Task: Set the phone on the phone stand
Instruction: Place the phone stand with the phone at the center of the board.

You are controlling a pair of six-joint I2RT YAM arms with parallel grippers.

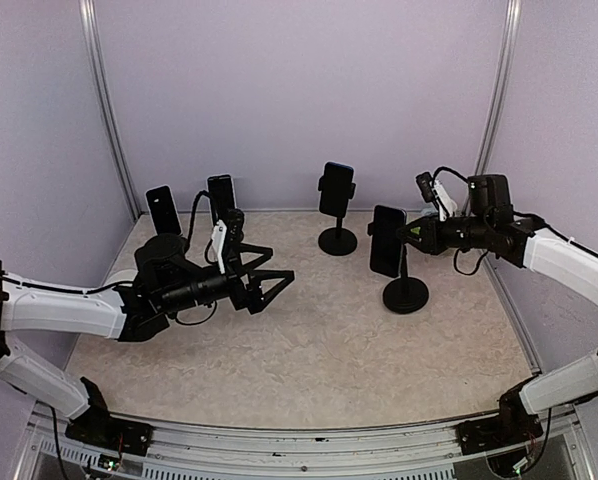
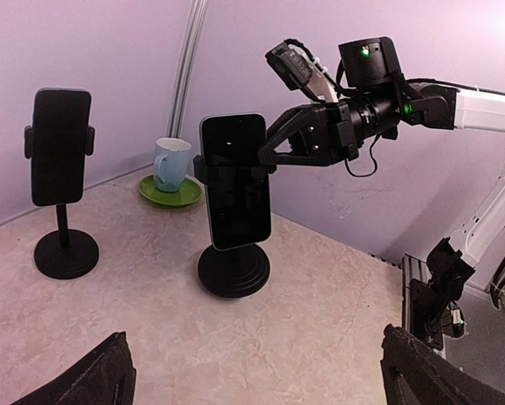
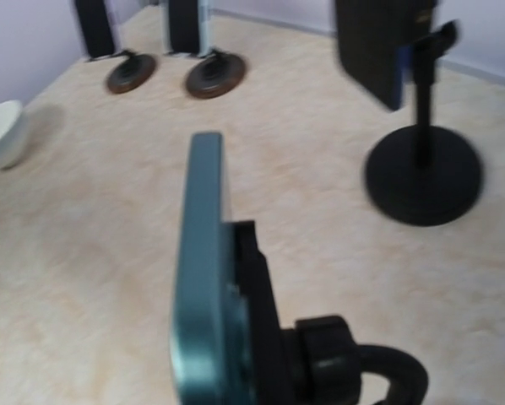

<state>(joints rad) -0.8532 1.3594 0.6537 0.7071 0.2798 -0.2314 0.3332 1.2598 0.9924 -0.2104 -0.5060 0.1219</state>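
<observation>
Phone (image 2: 234, 181) sits upright in the cradle of its phone stand (image 2: 233, 272), mid-right, up off the tabletop (image 1: 319, 350). Right tool (image 2: 269, 154) is narrow, tips at the cradle's back edge (gripping or only touching, cannot tell). Left tool (image 1: 279, 264) hovers spread wide and empty, well apart to the left. Three other loaded stands (image 1: 336, 205) line the back.
</observation>
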